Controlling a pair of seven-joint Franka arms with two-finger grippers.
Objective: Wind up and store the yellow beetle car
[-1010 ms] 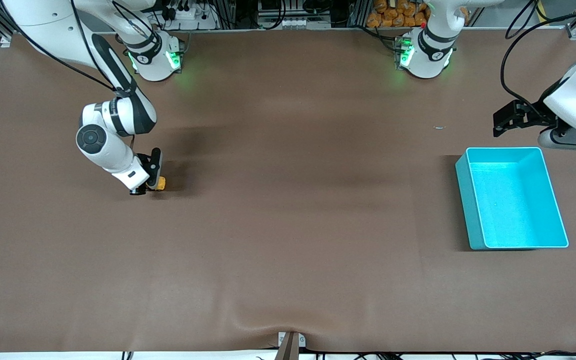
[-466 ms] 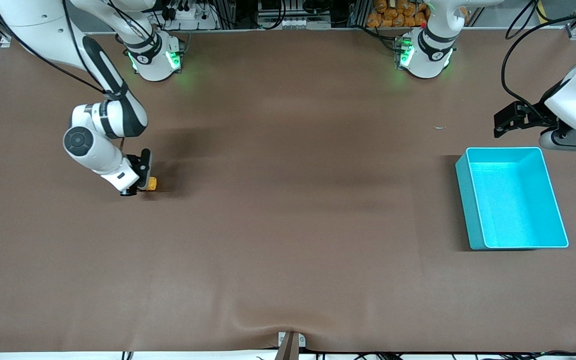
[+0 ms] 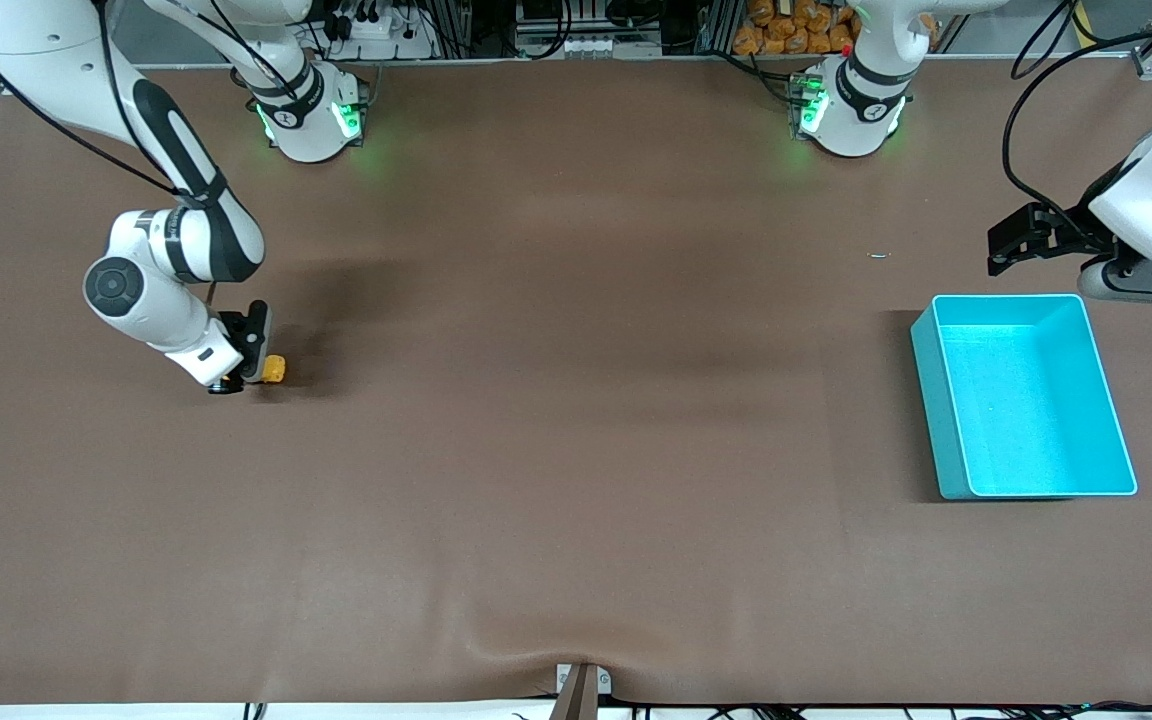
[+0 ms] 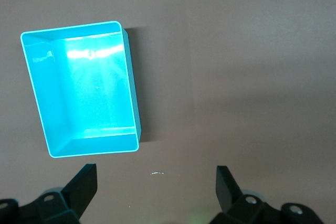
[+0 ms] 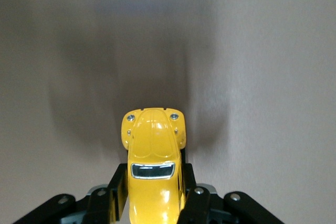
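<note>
The yellow beetle car (image 3: 275,369) is tiny and rounded and sits low at the table toward the right arm's end. My right gripper (image 3: 258,368) is shut on it. In the right wrist view the car (image 5: 153,171) fills the gap between the black fingers (image 5: 195,203), its nose pointing away from the wrist. My left gripper (image 3: 1002,245) is open and empty, held up by the turquoise bin (image 3: 1026,395) at the left arm's end. The left wrist view shows the bin (image 4: 84,90) empty beyond the open fingers (image 4: 84,182).
A small pale scrap (image 3: 879,255) lies on the brown table cover near the bin. The arm bases (image 3: 311,110) stand along the table's edge farthest from the front camera. A clamp (image 3: 581,690) sits at the nearest edge.
My right gripper has dragged the car along the table toward the right arm's end, away from the bin. The left arm has not moved.
</note>
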